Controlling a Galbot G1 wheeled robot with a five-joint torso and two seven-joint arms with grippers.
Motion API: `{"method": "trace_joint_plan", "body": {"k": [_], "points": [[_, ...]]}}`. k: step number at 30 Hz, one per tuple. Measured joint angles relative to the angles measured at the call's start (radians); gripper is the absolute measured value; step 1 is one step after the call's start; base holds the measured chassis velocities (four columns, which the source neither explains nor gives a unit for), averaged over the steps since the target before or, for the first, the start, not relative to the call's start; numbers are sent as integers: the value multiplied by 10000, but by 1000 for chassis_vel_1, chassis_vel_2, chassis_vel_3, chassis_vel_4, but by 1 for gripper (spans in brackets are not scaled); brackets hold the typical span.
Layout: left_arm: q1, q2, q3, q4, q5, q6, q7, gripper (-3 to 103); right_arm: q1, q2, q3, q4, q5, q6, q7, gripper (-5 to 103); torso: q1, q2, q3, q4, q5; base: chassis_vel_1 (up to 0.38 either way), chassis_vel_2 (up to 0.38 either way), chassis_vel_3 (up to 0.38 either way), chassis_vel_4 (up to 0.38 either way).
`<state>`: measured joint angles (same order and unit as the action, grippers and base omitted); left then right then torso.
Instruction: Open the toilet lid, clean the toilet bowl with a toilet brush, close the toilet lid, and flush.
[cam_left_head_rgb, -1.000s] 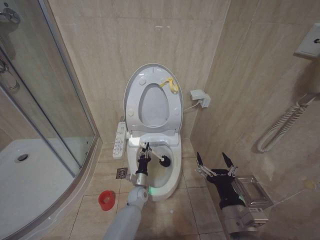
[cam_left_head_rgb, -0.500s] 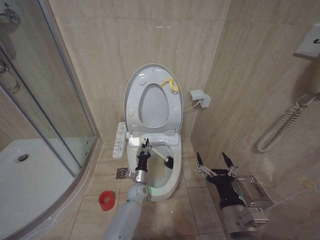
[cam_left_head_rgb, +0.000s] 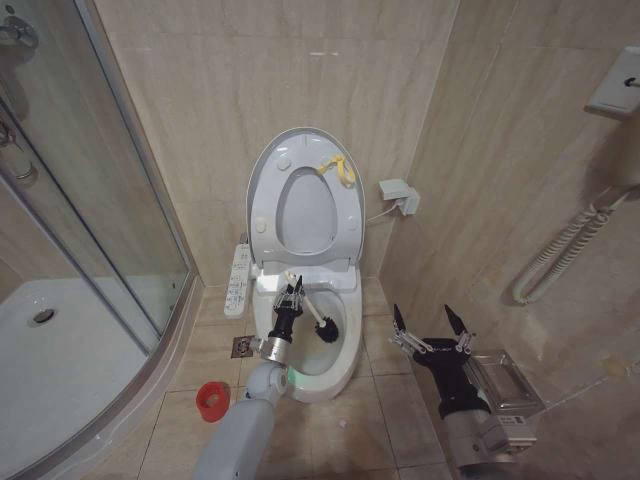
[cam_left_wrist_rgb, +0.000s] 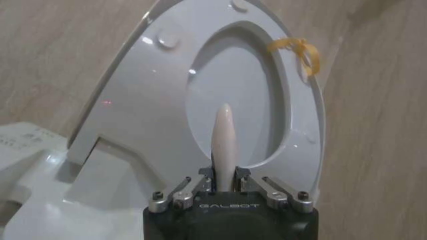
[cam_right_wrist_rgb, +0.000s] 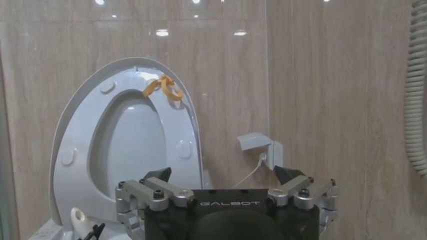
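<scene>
We are in the middle of the cleaning step. The toilet lid (cam_left_head_rgb: 300, 190) already stands raised against the back wall, centre of the head view, its yellow loop tag (cam_left_head_rgb: 341, 170) near the top; with it up is the ring-shaped seat (cam_left_head_rgb: 303, 208). So the opening is done.

Below it, in the lower centre, our left tool (cam_left_head_rgb: 290, 297) is clamped on the thin white handle of the toilet brush (cam_left_head_rgb: 318, 320). The left wrist view confirms this, with the handle (cam_left_wrist_rgb: 225, 145) pinched between the closed fingers. The black bristle head (cam_left_head_rgb: 329, 331) sits down inside the toilet bowl (cam_left_head_rgb: 340, 365), toward its right side. We judge scrubbing to be under way; how much of the bowl has been covered we cannot tell.

Our right tool (cam_left_head_rgb: 432, 328) hangs idle at the lower right of the frame, fingers spread wide and holding nothing.

The red cup holder (cam_left_head_rgb: 211, 400) stands on the floor at lower left, well apart from the bowl. Left to do: finish scrubbing, return the brush, lower the lid, flush.
</scene>
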<state>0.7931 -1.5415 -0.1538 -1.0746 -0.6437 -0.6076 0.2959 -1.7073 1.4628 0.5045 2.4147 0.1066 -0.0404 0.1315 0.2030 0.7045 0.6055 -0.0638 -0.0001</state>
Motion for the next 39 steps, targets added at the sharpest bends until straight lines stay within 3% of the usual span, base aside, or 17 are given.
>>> {"method": "trace_joint_plan", "body": {"k": [4, 7, 14, 28, 34, 35, 36, 37, 39], "points": [[-171, -110, 100, -109, -908, 147, -155, 19, 0, 0, 0, 0, 0, 0, 0, 100, 0, 0, -1, -5, 0, 0, 0, 0, 0], [-305, 28, 185, -62, -571, 244, -303, 19, 0, 0, 0, 0, 0, 0, 0, 100, 0, 0, 0, -6, -1, 0, 0, 0, 0], [-685, 1181, 426, 491, 363, 553, -209, 19, 0, 0, 0, 0, 0, 0, 0, 100, 0, 0, 0, 4, 1, 0, 0, 0, 0], [-1021, 995, 853, 1321, 758, 659, -256, 19, 0, 0, 0, 0, 0, 0, 0, 100, 0, 0, -1, -1, 1, 0, 0, 0, 0], [-1135, 593, 1020, 1675, -25, 757, -448, 19, 0, 0, 0, 0, 0, 0, 0, 100, 0, 0, -1, 0, 3, 0, 0, 0, 0], [-1140, 502, 1141, 1646, -543, 878, -588, 19, 0, 0, 0, 0, 0, 0, 0, 100, -1, 0, -1, 0, 4, 0, 0, 0, 0], [-1111, 444, 1418, 1385, -1815, 1187, -885, 19, 0, 0, 0, 1, 0, 0, 0, 100, -1, 0, -2, 1, 5, 0, 0, 0, 0], [-1081, 394, 1489, 1270, -2517, 1235, -910, 19, 0, 0, 0, 0, 0, 0, 0, 100, -1, 0, -2, 3, 6, 0, 0, 0, 0], [-1060, 337, 1499, 1191, -2949, 1238, -856, 19, 0, 0, 0, 0, 0, 0, 0, 100, -1, 0, -2, 3, 6, 0, 0, 0, 0]]}}
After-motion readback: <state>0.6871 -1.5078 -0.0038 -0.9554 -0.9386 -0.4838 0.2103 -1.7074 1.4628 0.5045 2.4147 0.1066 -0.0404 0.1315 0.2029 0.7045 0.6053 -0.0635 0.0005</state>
